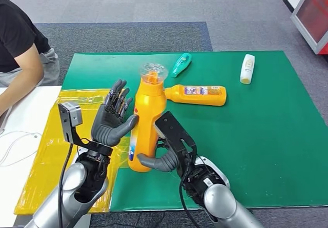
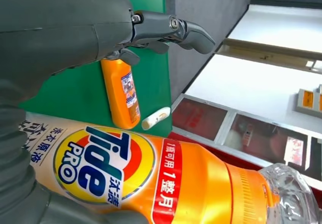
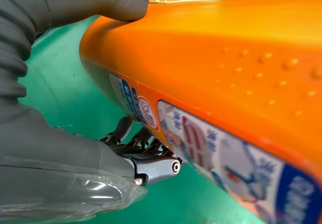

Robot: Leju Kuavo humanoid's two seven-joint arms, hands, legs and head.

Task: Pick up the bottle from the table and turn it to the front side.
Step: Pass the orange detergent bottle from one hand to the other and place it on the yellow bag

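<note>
The fingers (image 1: 118, 97) of the left hand (image 1: 112, 119) are spread apart and held upright beside the bottle (image 1: 147, 120); only the thumb tip is seen against the bottle's side, so nothing is gripped on that side. The right hand (image 1: 166, 156) is wrapped around the bottle's lower body, the thumb lying across the near face and the fingers (image 3: 152, 156) curled under the other side, as the right wrist view shows. The bottle is thus held by the right hand, upright, at the near edge of the green mat (image 1: 263, 136) where the yellow sheet (image 1: 42, 156) meets it; whether its base rests on the bench cannot be told.

The bottle is a large orange detergent container with a clear cap (image 1: 154, 71) and a glossy printed label (image 2: 102, 163). It is judged to be stiff-walled, fairly heavy if full, and slippery on the label film. A hold low on the waist, across the narrower faces, is judged soundest; the cap should be left alone. The main label is seen facing the left wrist, so a turn about the upright axis is judged to be what is left.

Further out on the mat lie a second orange bottle (image 1: 199, 95), a green tube (image 1: 182, 64) and a small white bottle (image 1: 247, 68), well apart. A seated person (image 1: 19, 48) is at the far left.
</note>
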